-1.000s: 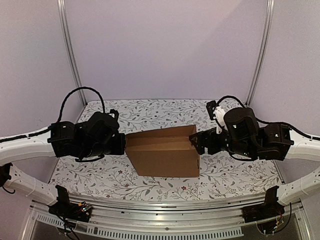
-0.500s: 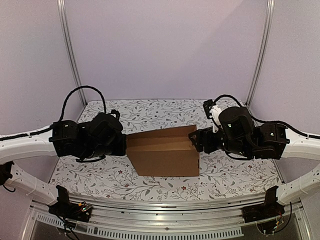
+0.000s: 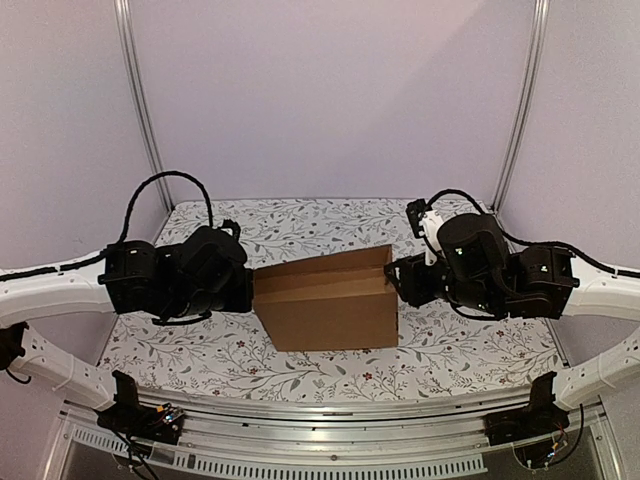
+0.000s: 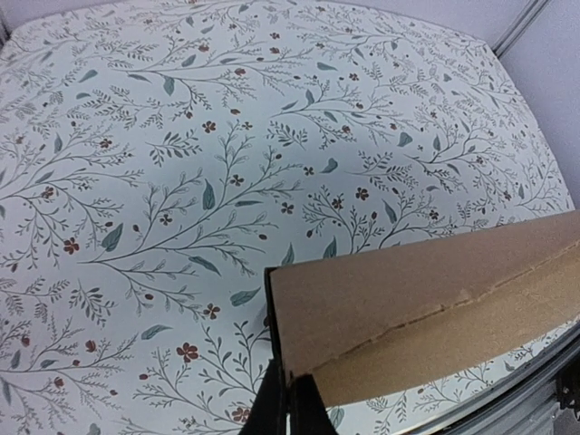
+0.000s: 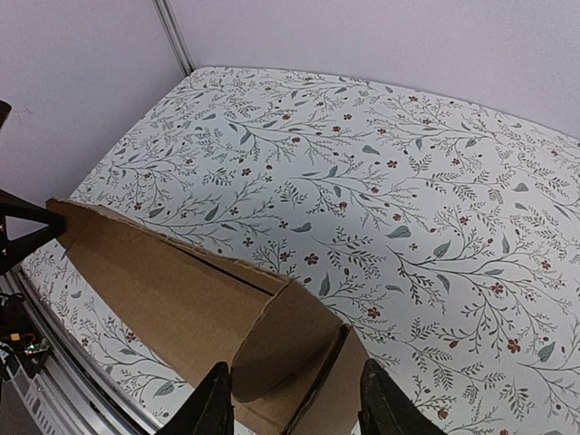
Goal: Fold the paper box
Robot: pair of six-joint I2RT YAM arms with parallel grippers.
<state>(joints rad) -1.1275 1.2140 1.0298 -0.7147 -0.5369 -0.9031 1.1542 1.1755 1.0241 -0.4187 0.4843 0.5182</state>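
Cardboard fills the middle of the bench [image 3: 300, 222]: the paper box [image 3: 330, 310], half folded into an open-topped trough, stands there with its long front wall facing 6 o'clock and its two ends pointing to 9 and 3 o'clock. Compared with a second ago, the right arm has slid a little toward 9 o'clock. The right fingers [image 3: 402, 283], then spread wide just off the 3 o'clock end, have drawn closer together around that end. In the right wrist view they stand apart, one on each side of a rounded end flap and the wall beside it, and whether they already pinch the cardboard cannot be told. The left arm has hardly moved, and the box's lower 3 o'clock corner has shifted a touch toward 12 o'clock. The left fingers [image 4: 290, 408] are pressed together on the thin upright edge at the box's 9 o'clock end, as they were a second ago. Every face of the box that shows is plain brown. The bench cover bears a print of grey-green leafy sprigs and small red flowers.
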